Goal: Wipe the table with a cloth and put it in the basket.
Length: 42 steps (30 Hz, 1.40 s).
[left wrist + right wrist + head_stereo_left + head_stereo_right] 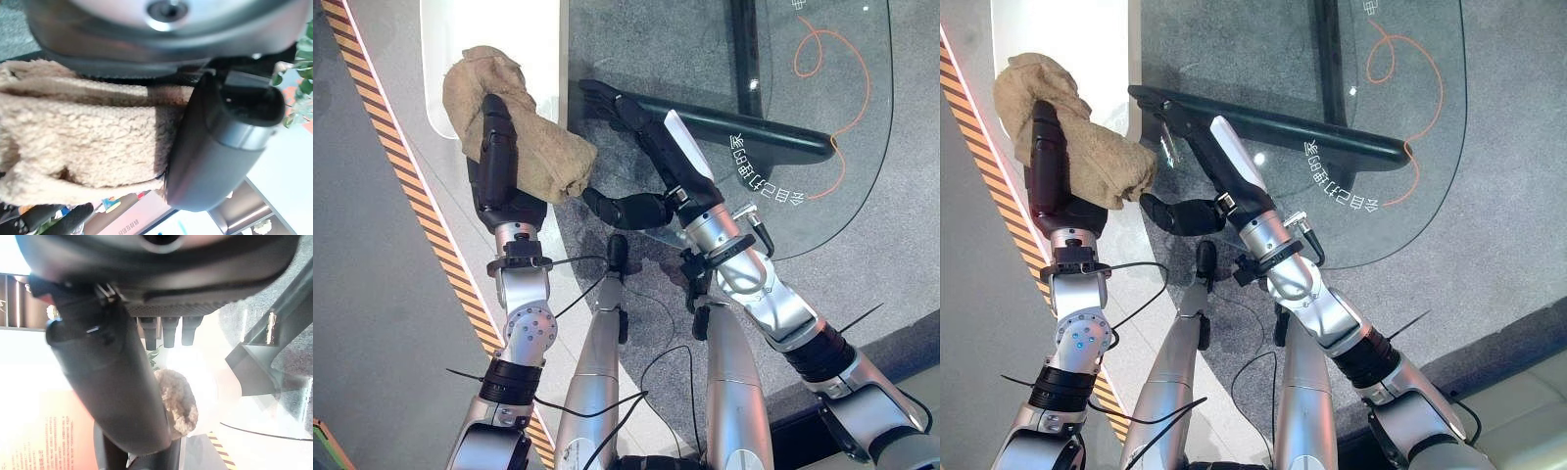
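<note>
One cloth (524,137) — tan, fleecy, bunched on the left. One glass table (822,186), its two dark frame bars (744,122) running under the top. Two hands up — the left hand (494,162) and the right hand (651,157). One striped floor line (401,186), far left.

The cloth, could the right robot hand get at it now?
Probably yes. The cloth is bunched in the left robot hand, and the right robot hand hangs open over the glass table right beside it, nothing between.
</note>
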Available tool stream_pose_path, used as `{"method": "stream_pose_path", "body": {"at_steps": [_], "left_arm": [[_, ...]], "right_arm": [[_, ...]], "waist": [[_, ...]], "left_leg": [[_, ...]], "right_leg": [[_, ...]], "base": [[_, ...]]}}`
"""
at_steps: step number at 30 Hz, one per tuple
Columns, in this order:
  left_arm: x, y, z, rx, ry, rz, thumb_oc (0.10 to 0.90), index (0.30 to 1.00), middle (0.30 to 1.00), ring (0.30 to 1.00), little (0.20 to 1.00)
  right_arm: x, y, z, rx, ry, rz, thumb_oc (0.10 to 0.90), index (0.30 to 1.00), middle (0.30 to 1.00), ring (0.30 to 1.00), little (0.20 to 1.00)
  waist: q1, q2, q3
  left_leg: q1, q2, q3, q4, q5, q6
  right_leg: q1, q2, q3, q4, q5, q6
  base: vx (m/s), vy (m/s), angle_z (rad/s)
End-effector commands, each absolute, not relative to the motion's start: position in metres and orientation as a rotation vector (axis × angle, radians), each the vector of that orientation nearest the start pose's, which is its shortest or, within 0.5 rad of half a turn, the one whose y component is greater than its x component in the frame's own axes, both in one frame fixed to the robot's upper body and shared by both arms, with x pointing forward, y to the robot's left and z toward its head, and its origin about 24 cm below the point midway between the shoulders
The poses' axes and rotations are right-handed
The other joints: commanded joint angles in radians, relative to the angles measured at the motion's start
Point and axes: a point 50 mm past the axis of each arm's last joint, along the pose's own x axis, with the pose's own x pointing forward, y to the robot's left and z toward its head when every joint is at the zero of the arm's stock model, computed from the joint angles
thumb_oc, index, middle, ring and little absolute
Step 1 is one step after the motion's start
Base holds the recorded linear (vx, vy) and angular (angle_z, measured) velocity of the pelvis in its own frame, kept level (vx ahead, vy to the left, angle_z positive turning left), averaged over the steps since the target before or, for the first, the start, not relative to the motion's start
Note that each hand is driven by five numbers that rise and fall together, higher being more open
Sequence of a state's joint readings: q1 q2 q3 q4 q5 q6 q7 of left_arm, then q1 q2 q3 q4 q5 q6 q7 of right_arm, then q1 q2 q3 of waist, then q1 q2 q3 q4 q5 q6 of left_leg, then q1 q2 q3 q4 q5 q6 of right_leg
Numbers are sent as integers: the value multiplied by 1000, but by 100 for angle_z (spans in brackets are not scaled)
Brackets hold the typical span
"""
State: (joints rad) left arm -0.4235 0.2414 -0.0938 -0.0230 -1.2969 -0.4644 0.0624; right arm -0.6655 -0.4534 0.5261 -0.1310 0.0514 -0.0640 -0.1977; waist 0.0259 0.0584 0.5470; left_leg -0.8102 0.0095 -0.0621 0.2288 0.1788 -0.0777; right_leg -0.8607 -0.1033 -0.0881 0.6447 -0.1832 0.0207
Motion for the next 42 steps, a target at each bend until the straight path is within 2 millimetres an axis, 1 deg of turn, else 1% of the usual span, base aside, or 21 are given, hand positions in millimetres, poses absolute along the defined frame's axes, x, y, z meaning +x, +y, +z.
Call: {"method": "stream_pose_path", "body": {"at_steps": [1, 4, 6, 9, 10, 12, 14, 18, 22, 23, 24, 26, 27, 30, 32, 33, 35, 39, 40, 42], "left_arm": [[286, 193, 243, -1037, -1020, -190, 100, 300, 300, 300, 200], [286, 195, 242, -1037, -1027, -180, 100, 300, 300, 300, 200], [286, 199, 239, -1033, -1032, -165, 100, 300, 300, 300, 200], [285, 202, 237, -1024, -1041, -152, 100, 300, 300, 300, 200], [284, 204, 236, -1018, -1047, -146, 100, 300, 300, 300, 200], [284, 205, 236, -1008, -1053, -139, 100, 300, 300, 300, 200], [283, 209, 235, -992, -1060, -125, 100, 300, 300, 300, 200], [283, 214, 234, -982, -1072, -98, 100, 300, 300, 300, 200], [286, 221, 235, -957, -1086, -59, 100, 300, 300, 300, 200], [286, 221, 235, -952, -1088, -55, 100, 300, 300, 300, 200], [287, 224, 237, -935, -1094, -40, 100, 300, 300, 300, 200], [288, 227, 238, -919, -1099, -19, 100, 300, 300, 300, 200], [289, 228, 240, -904, -1105, -5, 100, 300, 300, 300, 200], [292, 232, 245, -886, -1112, 18, 100, 300, 300, 300, 200], [296, 235, 256, -842, -1128, 53, 100, 300, 300, 300, 200], [297, 235, 257, -839, -1129, 56, 100, 300, 300, 300, 200], [300, 238, 272, -802, -1137, 98, 100, 300, 300, 300, 200], [308, 241, 291, -737, -1149, 171, 100, 300, 300, 300, 200], [312, 243, 300, -711, -1151, 203, 100, 300, 300, 300, 200], [315, 242, 308, -693, -1155, 227, 100, 300, 300, 300, 200]], "right_arm": [[275, -56, 265, -244, -991, 382, 800, 900, 900, 900, 900], [283, -66, 258, -242, -955, 301, 800, 900, 900, 900, 900], [292, -81, 251, -246, -927, 196, 800, 900, 900, 900, 900], [300, -99, 242, -234, -891, 91, 800, 900, 900, 900, 900], [303, -109, 237, -220, -871, 37, 800, 900, 900, 900, 900], [305, -117, 232, -224, -865, -6, 800, 900, 900, 900, 900], [308, -132, 227, -210, -849, -99, 800, 900, 900, 900, 900], [313, -152, 218, -191, -824, -242, 800, 900, 900, 900, 900], [321, -192, 204, -155, -740, -530, 800, 900, 900, 900, 900], [322, -197, 202, -151, -725, -565, 800, 900, 900, 900, 900], [325, -212, 194, -158, -683, -666, 800, 900, 900, 900, 900], [328, -227, 183, -143, -624, -763, 800, 900, 900, 900, 900], [329, -237, 176, -146, -587, -824, 800, 900, 900, 900, 900], [331, -252, 164, -144, -523, -905, 800, 900, 900, 900, 900], [333, -267, 148, -143, -424, -997, 800, 900, 900, 900, 900], [333, -268, 146, -147, -417, -1003, 800, 900, 900, 900, 900], [334, -281, 132, -167, -321, -1069, 800, 900, 900, 900, 900], [331, -300, 106, -157, -168, -1120, 800, 900, 900, 900, 900], [327, -310, 95, -179, -113, -1134, 800, 900, 900, 900, 900], [325, -315, 90, -200, -80, -1141, 800, 900, 900, 900, 900]], "waist": [[16, -31, -27], [11, -31, -27], [5, -30, -27], [-2, -31, -27], [-6, -32, -27], [-10, -33, -27], [-16, -34, -27], [-21, -33, -27], [-27, -28, -27], [-27, -27, -27], [-28, -26, -27], [-28, -23, -27], [-29, -22, -27], [-30, -20, -27], [-31, -17, -27], [-31, -17, -27], [-33, -14, -27], [-40, -10, -27], [-44, -8, -27], [-47, -8, -27]], "left_leg": [[32, -108, 61, 118, -170, 79], [33, -106, 64, 117, -170, 78], [33, -104, 66, 118, -173, 78], [32, -102, 69, 120, -177, 80], [33, -101, 70, 119, -179, 81], [34, -101, 71, 119, -180, 82], [39, -102, 72, 118, -181, 82], [44, -100, 72, 117, -183, 82], [45, -97, 73, 119, -189, 81], [45, -96, 73, 120, -190, 81], [46, -96, 72, 120, -192, 81], [48, -94, 73, 119, -193, 82], [49, -93, 74, 119, -194, 82], [52, -91, 76, 120, -197, 81], [54, -88, 77, 122, -199, 78], [53, -88, 77, 122, -199, 78], [54, -84, 78, 124, -199, 75], [50, -76, 84, 127, -201, 72], [49, -74, 86, 131, -204, 73], [47, -72, 90, 133, -205, 73]], "right_leg": [[50, 81, -13, -257, 164, 27], [51, 80, -11, -261, 165, 28], [50, 79, -8, -261, 165, 28], [46, 81, -2, -259, 167, 30], [46, 81, -1, -260, 168, 31], [46, 82, 1, -260, 169, 32], [50, 81, 4, -263, 173, 33], [53, 80, 9, -263, 174, 35], [52, 80, 16, -259, 173, 37], [51, 81, 16, -258, 173, 37], [52, 81, 19, -258, 174, 37], [54, 82, 22, -260, 174, 36], [55, 83, 23, -258, 174, 36], [57, 83, 25, -258, 173, 36], [60, 83, 27, -259, 174, 33], [59, 83, 27, -259, 174, 33], [62, 81, 26, -260, 174, 30], [60, 79, 27, -261, 171, 25], [59, 80, 29, -259, 169, 24], [58, 79, 29, -260, 168, 23]], "base": [[0, 0, 0], [-3, 8, -2], [-3, 26, -4], [0, 0, 0], [0, 0, 0], [0, 0, 0], [0, 0, 0], [0, 0, 0], [1, 9, -2], [0, 0, 0], [0, 0, 0], [4, 9, -2], [6, 15, -4], [5, 10, -6], [1, 8, -2], [0, 0, 0], [0, 0, 0], [0, 0, 0], [0, 0, 0], [0, 0, 0]]}}
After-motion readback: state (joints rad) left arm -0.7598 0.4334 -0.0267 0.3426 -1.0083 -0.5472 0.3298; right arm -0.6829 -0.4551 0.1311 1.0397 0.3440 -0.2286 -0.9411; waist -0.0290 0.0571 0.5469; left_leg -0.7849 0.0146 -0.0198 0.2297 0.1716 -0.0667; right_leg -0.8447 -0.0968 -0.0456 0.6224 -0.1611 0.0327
